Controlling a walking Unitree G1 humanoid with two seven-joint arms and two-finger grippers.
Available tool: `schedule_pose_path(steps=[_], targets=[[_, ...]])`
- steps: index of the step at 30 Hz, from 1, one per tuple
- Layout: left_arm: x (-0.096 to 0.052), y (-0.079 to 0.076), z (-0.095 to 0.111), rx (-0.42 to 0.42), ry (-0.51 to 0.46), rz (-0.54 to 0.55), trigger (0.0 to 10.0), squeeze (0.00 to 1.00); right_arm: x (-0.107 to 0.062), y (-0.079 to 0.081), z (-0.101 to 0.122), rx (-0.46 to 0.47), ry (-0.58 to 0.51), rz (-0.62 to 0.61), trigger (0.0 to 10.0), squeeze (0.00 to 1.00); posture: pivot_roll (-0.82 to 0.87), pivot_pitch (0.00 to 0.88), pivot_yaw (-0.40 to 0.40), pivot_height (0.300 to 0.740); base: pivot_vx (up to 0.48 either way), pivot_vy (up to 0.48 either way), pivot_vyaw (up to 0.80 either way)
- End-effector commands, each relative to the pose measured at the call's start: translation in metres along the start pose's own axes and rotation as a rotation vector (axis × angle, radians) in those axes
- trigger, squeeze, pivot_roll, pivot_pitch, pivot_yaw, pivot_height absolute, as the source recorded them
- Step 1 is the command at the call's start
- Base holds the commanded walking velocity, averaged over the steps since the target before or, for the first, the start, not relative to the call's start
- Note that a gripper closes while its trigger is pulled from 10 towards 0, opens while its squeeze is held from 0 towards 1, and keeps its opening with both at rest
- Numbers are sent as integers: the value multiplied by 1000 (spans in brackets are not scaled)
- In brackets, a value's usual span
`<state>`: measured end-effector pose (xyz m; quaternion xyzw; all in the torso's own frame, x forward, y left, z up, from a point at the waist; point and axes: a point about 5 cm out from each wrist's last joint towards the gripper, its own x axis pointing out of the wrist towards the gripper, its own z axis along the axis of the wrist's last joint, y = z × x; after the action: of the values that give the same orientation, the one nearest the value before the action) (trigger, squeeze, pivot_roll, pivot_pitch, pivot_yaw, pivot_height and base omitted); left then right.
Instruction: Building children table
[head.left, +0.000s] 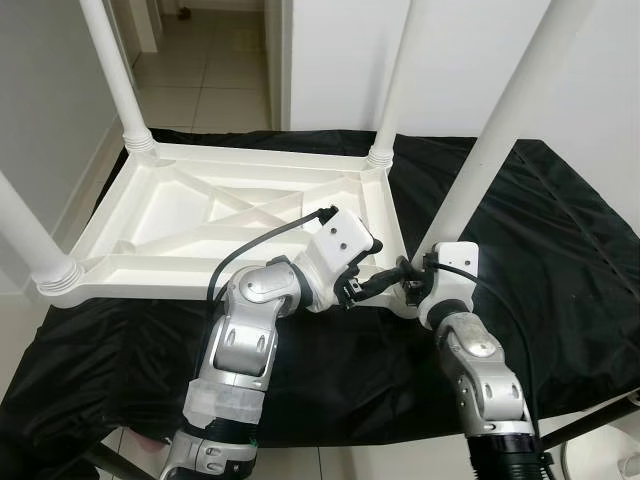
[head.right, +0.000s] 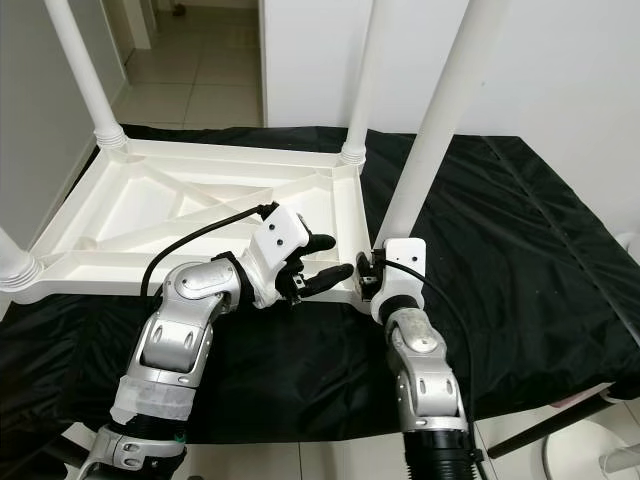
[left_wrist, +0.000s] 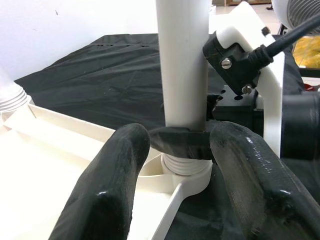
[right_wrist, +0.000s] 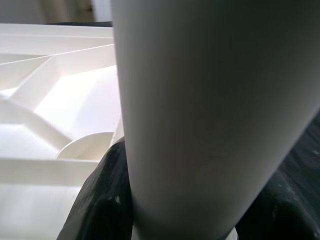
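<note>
Right gripper (head.left: 408, 272) clenched on near-right table leg (head.left: 497, 130); left gripper (head.left: 372, 284) spread beside it. We risk cross-threading if the leg tilts.

Bright, even indoor light; eye views sharp w/ soft shadows. Right wrist view blurry (leg (right_wrist: 210, 115) too close), fingers (left_wrist: 107, 195) glossy.

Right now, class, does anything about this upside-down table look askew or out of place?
No: the near-right leg, like the other legs, stands nearly straight in its socket. The right end effector grips its base at the tabletop corner, the left end effector beside it.
</note>
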<state>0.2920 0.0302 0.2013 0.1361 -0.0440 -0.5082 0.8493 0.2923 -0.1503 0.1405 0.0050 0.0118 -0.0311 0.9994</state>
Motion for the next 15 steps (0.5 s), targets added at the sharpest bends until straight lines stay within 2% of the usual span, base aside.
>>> schedule_pose_path(steps=[1, 4, 12, 13, 15], targets=[[0, 11, -1, -1, 10, 240, 10000, 0, -6, -8, -14, 5, 70, -113, 10000, 0, -29, 0, -32, 740, 0, 0, 0], [0, 11, -1, -3, 10, 245, 10000, 0, -9, -3, -13, 25, 70, -162, 10000, 0, -22, 0, -38, 740, 0, 0, 0], [1, 12, -1, -1, 8, 245, 10000, 0, -11, 2, -9, 35, 63, -165, 10000, 0, -27, 0, -36, 740, 0, 0, 0], [0, 12, 0, -2, 6, 246, 10000, 0, -11, 4, -7, 48, 54, -156, 10000, 1000, -27, 0, -36, 740, 0, 0, 0], [0, 13, 0, -2, 6, 247, 10000, 0, -12, 5, -6, 51, 51, -153, 10000, 1000, -27, 0, -36, 740, 0, 0, 0]])
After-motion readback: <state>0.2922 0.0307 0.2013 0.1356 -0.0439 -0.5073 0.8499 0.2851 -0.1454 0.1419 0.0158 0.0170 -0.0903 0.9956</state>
